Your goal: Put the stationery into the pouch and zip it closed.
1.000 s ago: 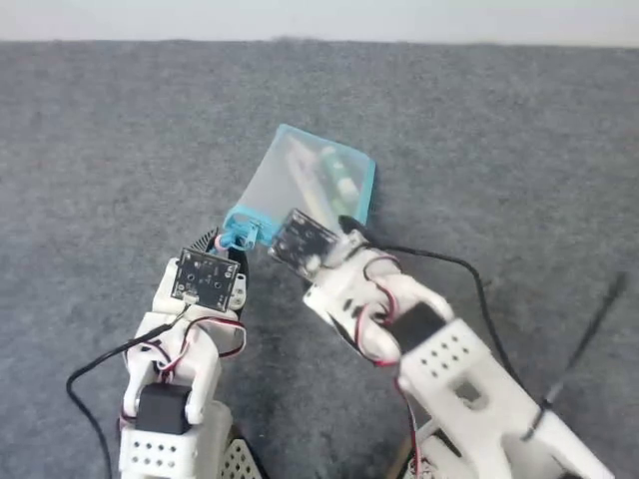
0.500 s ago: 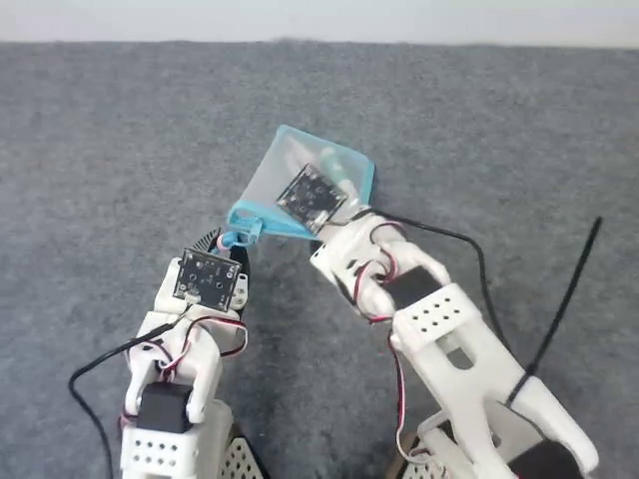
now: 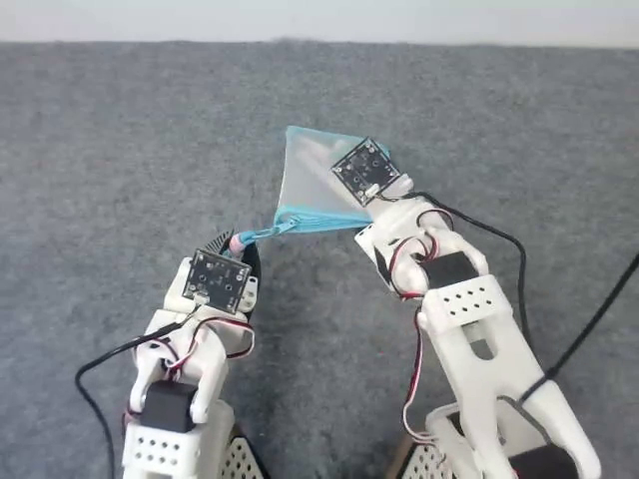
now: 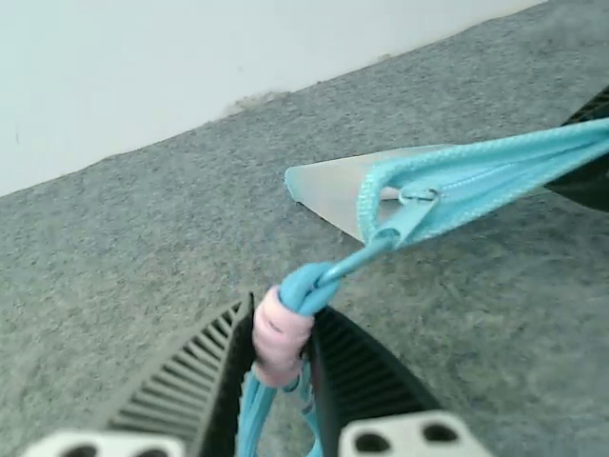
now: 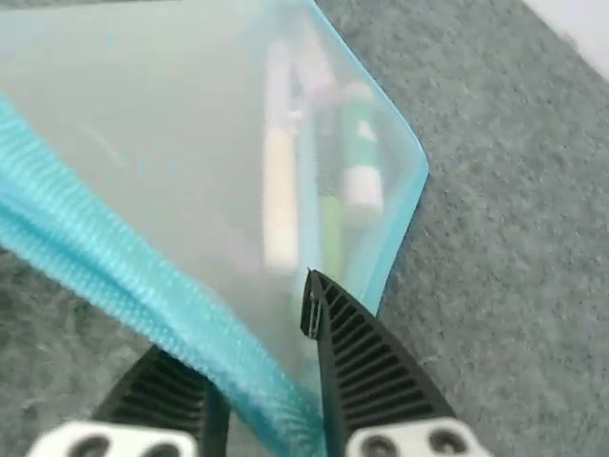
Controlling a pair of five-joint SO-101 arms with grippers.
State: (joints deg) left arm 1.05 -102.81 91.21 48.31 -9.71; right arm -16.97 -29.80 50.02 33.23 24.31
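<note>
The translucent pouch (image 3: 310, 180) with a blue zipper edge lies on the grey carpet, stretched between the two arms. Inside it I see pens and markers (image 5: 328, 190). My left gripper (image 3: 243, 244) is shut on the pink bead (image 4: 279, 335) of the blue zipper pull cord, which runs taut to the slider (image 4: 411, 202). In the left wrist view the left gripper (image 4: 281, 357) clamps that bead from both sides. My right gripper (image 5: 243, 328) is shut on the pouch's zipper edge (image 5: 143, 286) near its corner; from above it sits at the pouch's right end (image 3: 351, 212).
Grey carpet (image 3: 120, 140) spreads out on all sides of the pouch. A pale wall (image 3: 319, 18) runs along the far edge. Black cables (image 3: 589, 319) trail from the right arm at the near right.
The right arm has swung away and to the right, dragging the pouch with it. The pull cord has gone taut between the left gripper and the slider. The left arm has barely shifted.
</note>
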